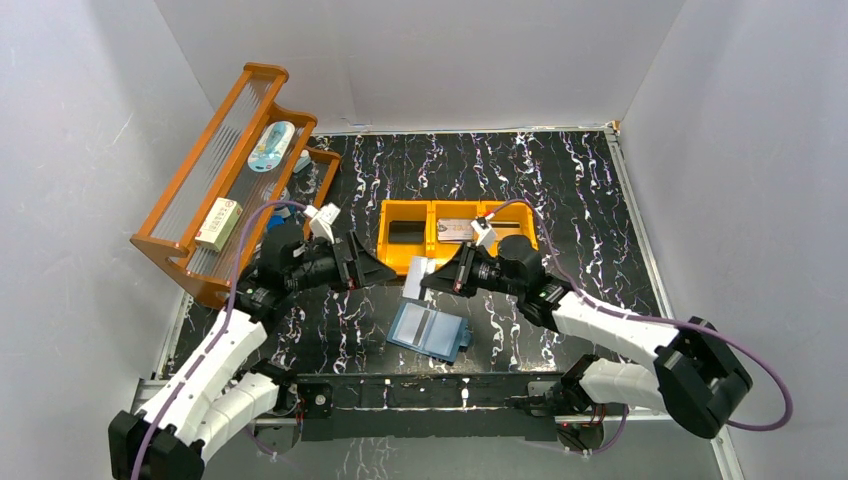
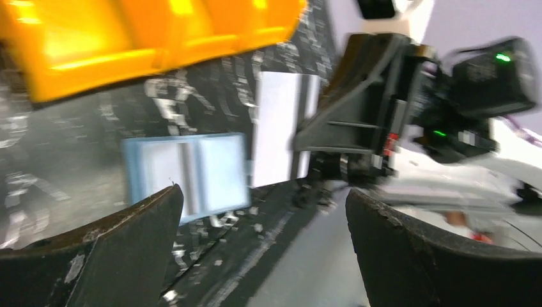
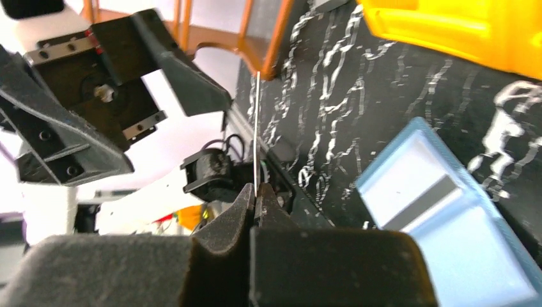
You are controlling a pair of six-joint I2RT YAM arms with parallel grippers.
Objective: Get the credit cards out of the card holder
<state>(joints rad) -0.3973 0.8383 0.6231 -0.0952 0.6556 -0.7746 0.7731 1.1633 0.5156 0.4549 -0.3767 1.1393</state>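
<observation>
Teal-blue and lying open, the card holder (image 1: 430,331) is seen flat on the black marbled desk (image 1: 580,200), near the front edge and between the two arms, with its paler inner face turned up. Whether further cards sit in its pockets cannot be told.

A pale greyish-white card (image 1: 416,278) is held clear of the desk, just behind the card holder and not touching it. It is pinched at one edge by the right hand (image 1: 432,281), whose fingers are pressed together on it. From the right wrist camera the card (image 3: 256,128) is seen edge-on, as a thin upright line rising out of the right hand (image 3: 255,195).

The left hand (image 1: 388,268) is spread wide and nothing is held in it. It is pointed at the card from the opposite side, near it but apart. From the left wrist camera its two spread fingers (image 2: 121,249) are seen framing the open card holder (image 2: 185,171) and the card (image 2: 278,128).

An orange three-compartment bin (image 1: 430,215) is placed just behind both hands, and a flat greyish thing (image 1: 453,230) is seen in its middle compartment. An orange wooden rack (image 1: 190,200) is set along the left wall.
</observation>
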